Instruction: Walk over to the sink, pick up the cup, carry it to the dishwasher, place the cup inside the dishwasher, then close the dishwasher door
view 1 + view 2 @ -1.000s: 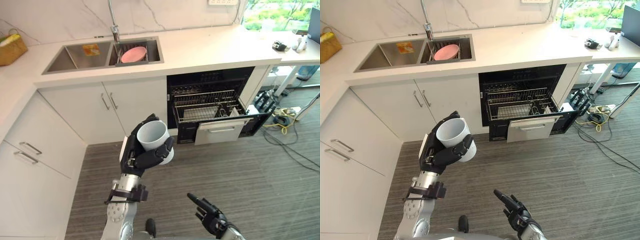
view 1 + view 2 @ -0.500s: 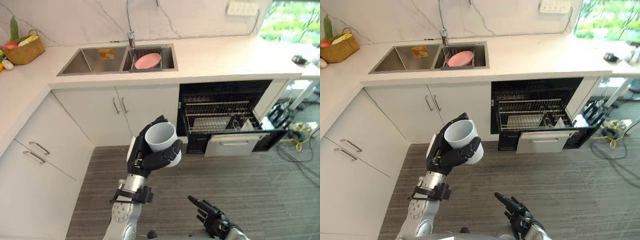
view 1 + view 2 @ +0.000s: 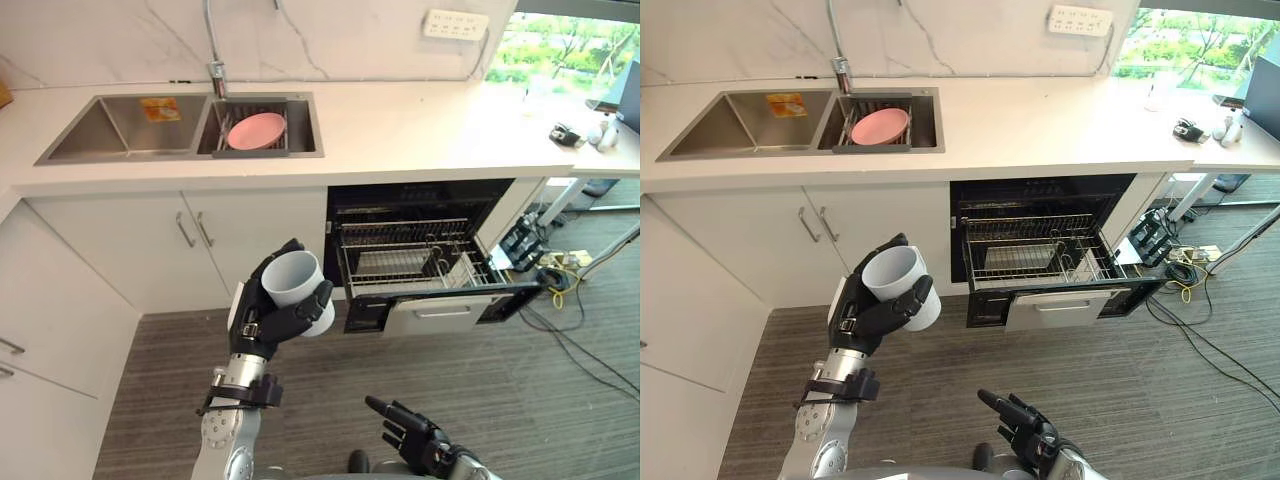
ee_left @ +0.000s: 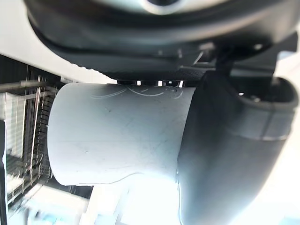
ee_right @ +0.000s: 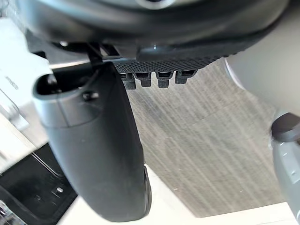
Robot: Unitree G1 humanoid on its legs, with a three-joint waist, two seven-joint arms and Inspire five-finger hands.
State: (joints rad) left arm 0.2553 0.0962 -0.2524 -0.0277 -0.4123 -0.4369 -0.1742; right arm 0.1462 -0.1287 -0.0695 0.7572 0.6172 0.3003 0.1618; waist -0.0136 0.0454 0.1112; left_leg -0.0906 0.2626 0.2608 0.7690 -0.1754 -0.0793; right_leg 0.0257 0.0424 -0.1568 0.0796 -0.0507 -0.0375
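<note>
the left hand [image 3: 262, 318] is raised in front of the white cupboards [image 3: 190, 235], its fingers and thumb curled tight round the white cup [image 3: 296, 286]. the cup is in that hand, mouth up and tipped a little, held in the air above the floor [image 3: 520, 390]. in the left wrist view the cup [image 4: 117, 136] sits snug against the palm with the thumb wrapped over its side.

the cup is off to the left of the dishwasher [image 3: 420, 205] and apart from it. the dishwasher sits under the bench [image 3: 420, 125], its door [image 3: 440, 316] down and open, and a wire rack [image 3: 405, 262] is pulled out over the door.

the right hand [image 3: 418, 442] is held well above the floor, holding nothing, its fingers loosely stretched out, one pointing forward.

back on the bench, the sink [image 3: 110, 125] has two bowls. a pink plate [image 3: 256, 130] lies in the right bowl, below the tap [image 3: 214, 60]. a tangle of cables [image 3: 550, 275] lies on the floor to the right of the dishwasher.
</note>
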